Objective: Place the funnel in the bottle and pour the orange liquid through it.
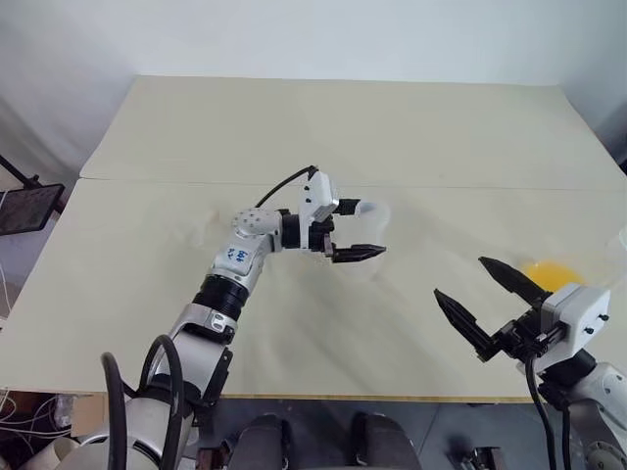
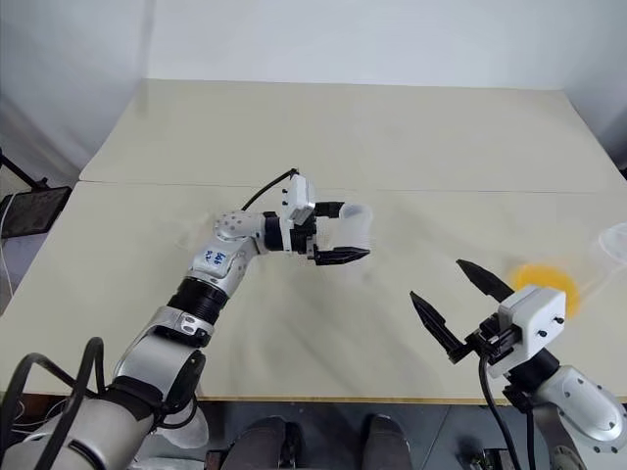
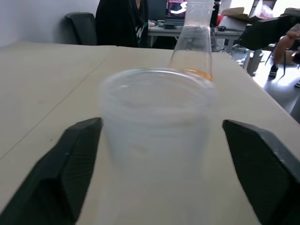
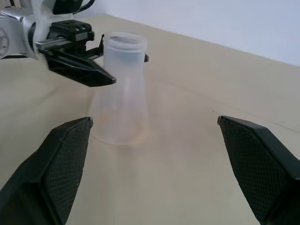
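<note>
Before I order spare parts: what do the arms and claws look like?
Both arms are silver-grey with black joint bands and white wrist blocks. A black cable loops above the left claw; another hangs under the right claw. Each has two black, pointed fingers.

Pale beige table [image 1: 323, 127] across most of the head views, seam running left to right at mid-height. Plain white wall [image 1: 294, 34] along the top. Dark office chair [image 3: 84, 28], cluttered desk [image 3: 161, 30] and lit monitor [image 3: 176, 8] at the top of the left wrist view.
</note>
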